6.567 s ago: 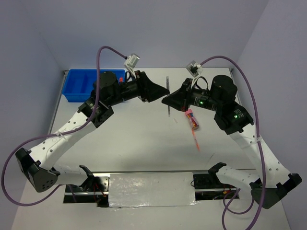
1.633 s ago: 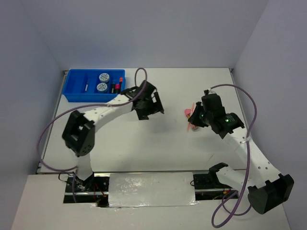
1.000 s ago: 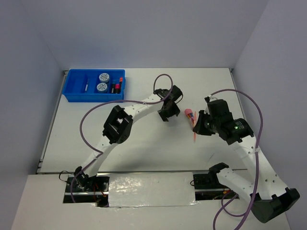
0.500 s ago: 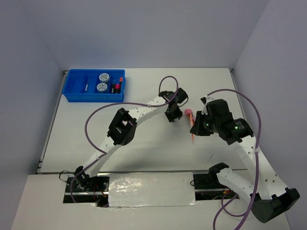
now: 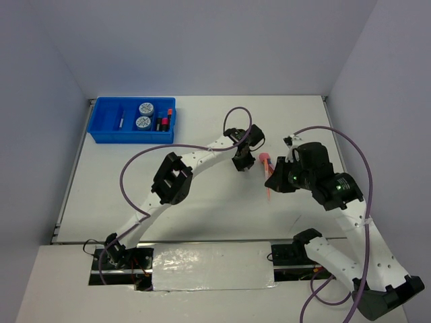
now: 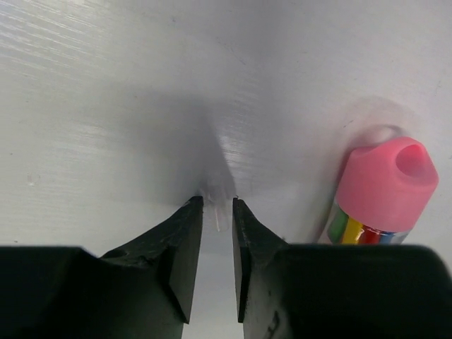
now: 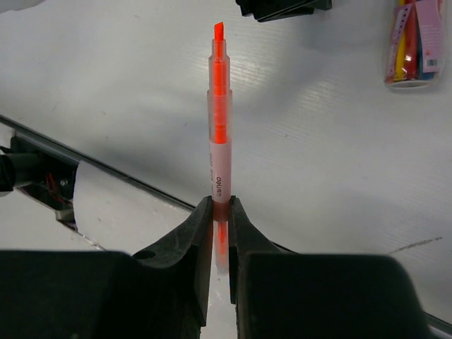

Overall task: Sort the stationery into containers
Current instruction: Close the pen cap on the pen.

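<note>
A thin orange pen (image 7: 219, 127) is clamped upright between my right gripper's (image 7: 220, 201) jaws, above the table; from above the pen (image 5: 269, 193) sticks out below that gripper (image 5: 273, 182). The pink-capped tube (image 6: 381, 187) lies on the table just right of my left gripper (image 6: 217, 201). The left jaws stand a narrow gap apart at the table surface, with nothing between them. From above, the left gripper (image 5: 241, 164) is just left of the tube (image 5: 265, 161). The blue tray (image 5: 108, 128) at the far left holds two round discs (image 5: 144, 115) and capped highlighters (image 5: 165, 121).
Purple cables loop over both arms. The table's near edge has a metal plate (image 5: 212, 266) between the arm bases. The tube (image 7: 415, 42) and part of the left gripper (image 7: 282, 7) show at the top of the right wrist view.
My left gripper came down from high above the table to beside the pink-capped tube and narrowed its jaws. My right gripper, having picked up the orange pen, drew slightly back toward the near edge.
</note>
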